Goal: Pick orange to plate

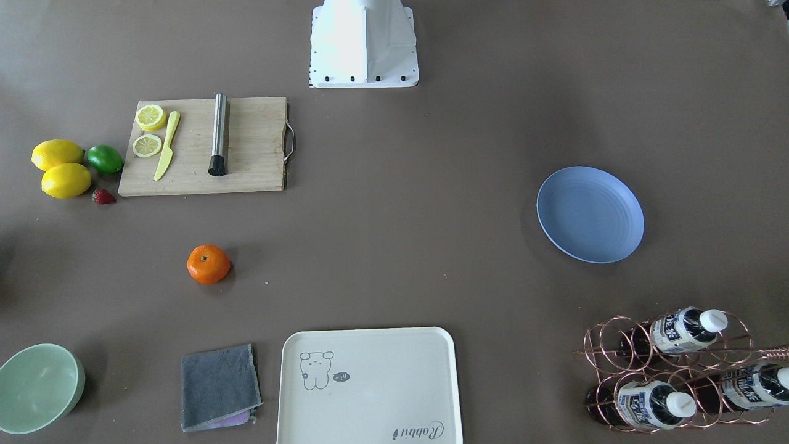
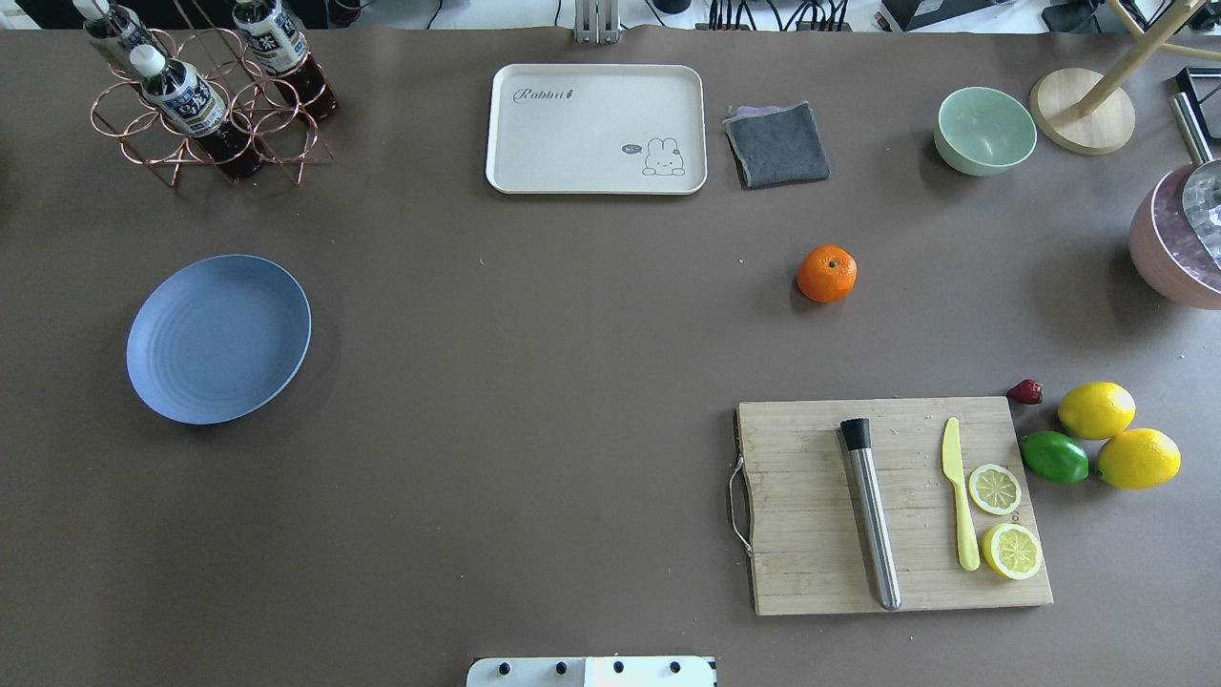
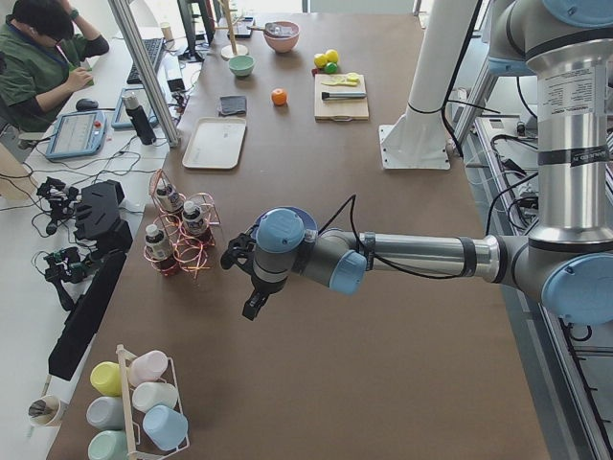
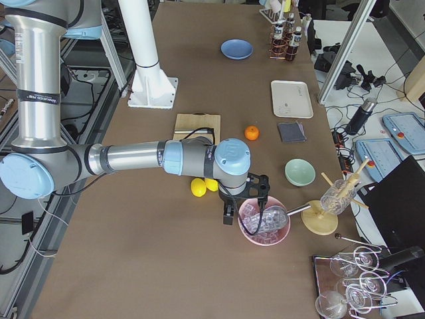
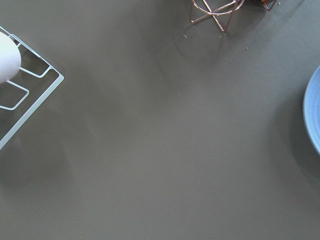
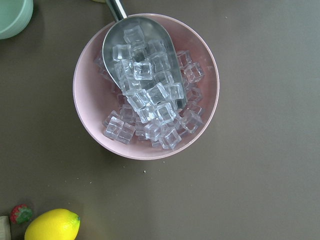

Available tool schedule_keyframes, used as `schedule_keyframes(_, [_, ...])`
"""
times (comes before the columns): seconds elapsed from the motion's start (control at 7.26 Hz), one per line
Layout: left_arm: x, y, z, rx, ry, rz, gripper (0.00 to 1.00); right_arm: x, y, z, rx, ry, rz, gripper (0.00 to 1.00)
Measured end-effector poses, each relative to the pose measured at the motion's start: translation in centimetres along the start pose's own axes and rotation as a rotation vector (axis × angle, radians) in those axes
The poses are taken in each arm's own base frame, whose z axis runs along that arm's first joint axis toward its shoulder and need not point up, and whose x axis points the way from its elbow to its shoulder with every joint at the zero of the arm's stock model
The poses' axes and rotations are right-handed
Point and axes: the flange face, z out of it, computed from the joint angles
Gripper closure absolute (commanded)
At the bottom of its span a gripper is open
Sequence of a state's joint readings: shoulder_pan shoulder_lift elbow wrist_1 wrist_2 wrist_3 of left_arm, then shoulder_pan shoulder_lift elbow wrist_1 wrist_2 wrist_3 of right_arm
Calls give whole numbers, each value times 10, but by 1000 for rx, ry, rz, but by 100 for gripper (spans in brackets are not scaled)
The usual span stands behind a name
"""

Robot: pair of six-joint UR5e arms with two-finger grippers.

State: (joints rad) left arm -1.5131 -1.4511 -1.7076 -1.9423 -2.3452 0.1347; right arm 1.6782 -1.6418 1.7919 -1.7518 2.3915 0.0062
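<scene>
with jaws open, left gripper (image 3: 244, 283) and right gripper (image 4: 244, 209) hung over the ends of the table (image 2: 572, 401), seemingly pre-start; the orange (image 2: 827, 274) sat toward the far edge, the plate (image 2: 218, 339) well apart.

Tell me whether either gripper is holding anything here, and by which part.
Nothing seems held. The orange lies free on the table, far from the left gripper and the right gripper; their jaws are open.
</scene>
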Motion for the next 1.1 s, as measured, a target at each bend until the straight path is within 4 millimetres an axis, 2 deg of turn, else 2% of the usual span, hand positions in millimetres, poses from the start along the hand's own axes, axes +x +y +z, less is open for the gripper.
schedule_keyframes(0.14, [2,-2,1,5,2,-17,2,0,0,0,0,0,0,0])
schedule_keyframes(0.28, [12,-8,10,14,14,-51,2,0,0,0,0,0,1,0])
schedule_keyframes(0.55, [61,-25,51,55,85,-176,2,1,1,1,-1,0,3,0])
schedule_keyframes(0.69, [82,-25,73,79,136,-252,2,1,1,1,-1,0,3,0])
schedule_keyframes(0.96, [112,-13,113,106,216,-339,2,1,1,1,-2,1,4,0])
schedule_keyframes(1.1, [135,-9,134,121,228,-366,2,1,1,1,-2,1,3,0])
